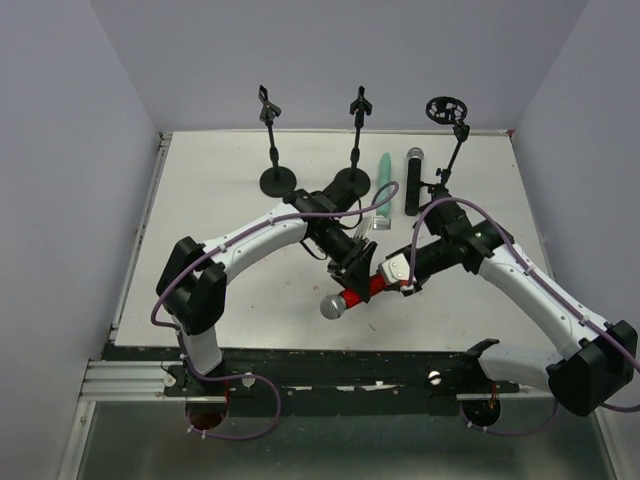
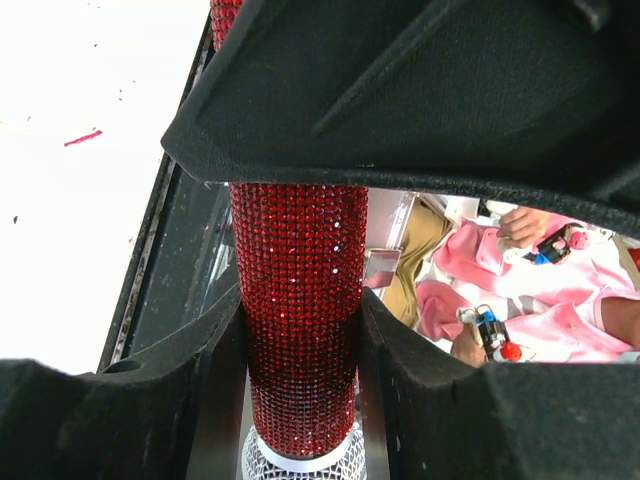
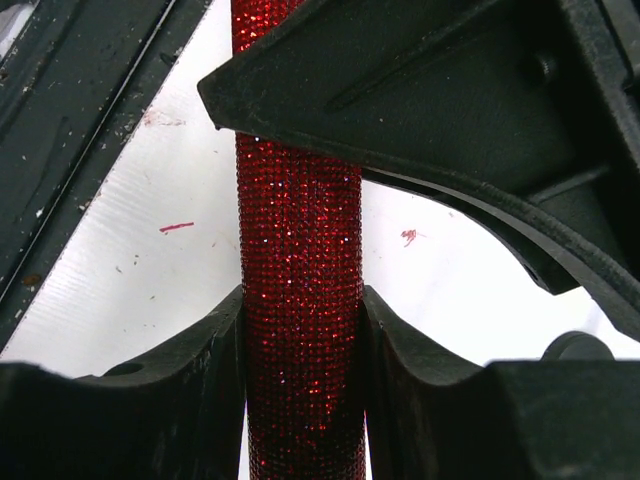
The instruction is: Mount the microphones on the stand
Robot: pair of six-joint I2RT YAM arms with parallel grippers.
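The red microphone (image 1: pixel 362 291), with its silver mesh head (image 1: pixel 332 307) pointing to the near left, is held over the front middle of the table by both arms. My left gripper (image 1: pixel 354 281) is shut on its body near the head; the left wrist view shows the red body (image 2: pixel 300 290) pinched between the fingers (image 2: pixel 180 400). My right gripper (image 1: pixel 393 279) is shut on the tail end; the body (image 3: pixel 300 300) fills its jaws. The mint-green microphone (image 1: pixel 383 178) and the black microphone (image 1: pixel 413 182) lie side by side at the back.
Three black stands are at the back: a left one (image 1: pixel 275 150) and a middle one (image 1: pixel 355 140) with clips on round bases, and a right one with a ring mount (image 1: pixel 445 108). The table's front edge (image 1: pixel 300 352) runs just below the grippers.
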